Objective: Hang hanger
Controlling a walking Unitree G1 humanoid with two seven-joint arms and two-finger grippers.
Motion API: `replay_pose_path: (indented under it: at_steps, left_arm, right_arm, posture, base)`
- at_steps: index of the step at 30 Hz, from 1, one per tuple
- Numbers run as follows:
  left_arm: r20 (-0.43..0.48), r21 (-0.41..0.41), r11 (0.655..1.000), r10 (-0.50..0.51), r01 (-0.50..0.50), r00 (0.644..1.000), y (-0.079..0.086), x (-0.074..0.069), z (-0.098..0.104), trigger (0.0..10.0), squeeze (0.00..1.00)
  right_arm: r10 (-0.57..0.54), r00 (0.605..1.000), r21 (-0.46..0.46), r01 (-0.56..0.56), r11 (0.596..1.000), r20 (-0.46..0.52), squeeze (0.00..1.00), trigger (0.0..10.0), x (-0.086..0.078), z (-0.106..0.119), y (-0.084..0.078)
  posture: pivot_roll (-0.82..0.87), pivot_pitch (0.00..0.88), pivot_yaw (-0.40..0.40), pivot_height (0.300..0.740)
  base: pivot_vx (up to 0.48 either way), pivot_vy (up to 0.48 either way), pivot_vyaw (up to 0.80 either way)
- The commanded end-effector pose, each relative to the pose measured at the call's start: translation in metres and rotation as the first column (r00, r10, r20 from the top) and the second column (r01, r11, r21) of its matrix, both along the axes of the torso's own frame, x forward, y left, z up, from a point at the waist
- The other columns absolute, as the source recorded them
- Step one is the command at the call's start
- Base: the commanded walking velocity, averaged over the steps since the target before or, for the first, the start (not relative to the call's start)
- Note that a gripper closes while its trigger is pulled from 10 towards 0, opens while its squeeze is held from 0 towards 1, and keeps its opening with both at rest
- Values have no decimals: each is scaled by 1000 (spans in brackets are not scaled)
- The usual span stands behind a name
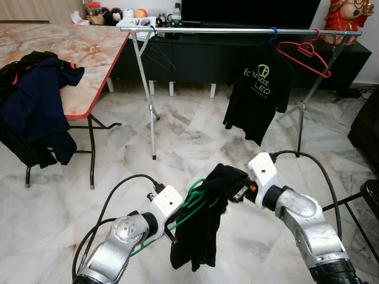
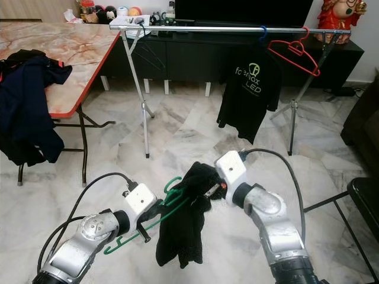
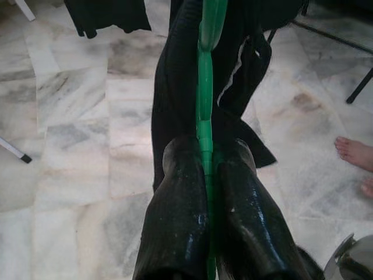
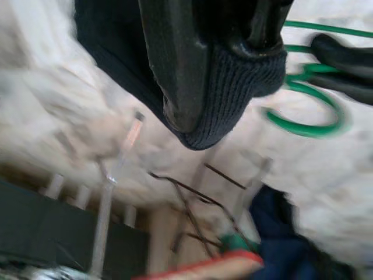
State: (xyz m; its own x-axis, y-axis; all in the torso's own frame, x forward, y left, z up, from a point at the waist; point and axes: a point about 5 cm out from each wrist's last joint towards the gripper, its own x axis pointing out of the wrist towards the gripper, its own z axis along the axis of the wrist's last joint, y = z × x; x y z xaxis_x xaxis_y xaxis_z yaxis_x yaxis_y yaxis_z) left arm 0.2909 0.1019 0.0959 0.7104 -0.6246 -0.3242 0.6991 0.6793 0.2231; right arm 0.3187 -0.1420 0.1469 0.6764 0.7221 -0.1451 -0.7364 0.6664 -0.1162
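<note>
Between the left pincer's (image 3: pixel 204 175) closed fingers, the green hanger (image 1: pixel 192 204). In the right pincer (image 1: pixel 240 192), clamped, the black garment (image 1: pixel 201 228) draped over that hanger.

Grey-veined marble floor (image 1: pixel 195 142); marble-top folding table (image 1: pixel 71 47) at left; dark low cabinet (image 1: pixel 195 59) behind.

Green hanger (image 2: pixel 155 220) under draped black garment (image 2: pixel 185 222), mid-air

Marble floor (image 1: pixel 195 136), pale and grey-veined, spreading under everything. Folding tabletop (image 1: pixel 77 47) with a red edge standing on it at the robot's left, dark clothing (image 1: pixel 35 100) lying on its near end and draping over the edge. Metal clothes rack (image 1: pixel 237 29) standing on the floor beyond, legs splayed.
</note>
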Motion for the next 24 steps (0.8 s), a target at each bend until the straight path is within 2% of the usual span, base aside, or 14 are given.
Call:
replay_pose_path:
  at_steps: [1, 4, 9, 13, 17, 19, 20, 21, 24]
  left_arm:
    - [9, -28, 1000, 0, 1, 1000, -1, 3, 3, 10000, 0]
    - [12, -65, 998, -21, 21, 1000, -5, 1, 6, 10000, 0]
    - [7, -99, 993, -67, 67, 998, -10, -5, 7, 10000, 0]
    - [15, -109, 992, -54, 55, 998, -9, -4, 8, 10000, 0]
    - [23, -156, 986, -56, 59, 998, -12, -3, 14, 10000, 0]
    - [22, -178, 982, -55, 58, 998, -13, -3, 15, 10000, 0]
    - [22, -178, 982, -55, 58, 998, -13, -3, 15, 10000, 0]
    - [23, -188, 981, -51, 54, 998, -13, -2, 16, 10000, 0]
    - [26, -213, 976, -41, 45, 999, -13, -2, 18, 10000, 0]
  right_arm:
    - [88, 995, 22, -89, 996, 54, 0, 10000, -6, 12, 8]
    - [185, 982, -38, -184, 982, 39, 0, 10000, -13, 6, 13]
    - [209, 978, -98, -206, 974, 12, 0, 10000, -15, -1, 10]
    - [217, 976, -104, -216, 971, 1, 0, 10000, -17, -2, 9]
    - [229, 973, -117, -229, 966, -15, 0, 10000, -18, -6, 10]
    - [270, 963, -99, -271, 957, -23, 757, 10000, -23, -6, 15]
    - [270, 963, -99, -271, 957, -23, 757, 10000, -23, -6, 15]
    - [280, 960, -92, -281, 955, -25, 1000, 10000, -25, -5, 17]
    - [290, 957, -92, -291, 952, -29, 1000, 10000, -27, -6, 17]
  posture:
    - [39, 116, -22, 740]
    - [39, 114, -23, 740]
    - [36, 107, -22, 740]
    - [39, 107, -22, 740]
    - [37, 109, -22, 740]
    - [37, 112, -22, 740]
    - [37, 112, -22, 740]
    - [36, 113, -23, 740]
    - [37, 112, -23, 740]
  base:
    - [0, 0, 0]
    - [0, 0, 0]
    - [0, 0, 0]
    - [0, 0, 0]
    - [0, 0, 0]
    - [0, 0, 0]
    - [0, 0, 0]
    - [0, 0, 0]
    - [0, 0, 0]
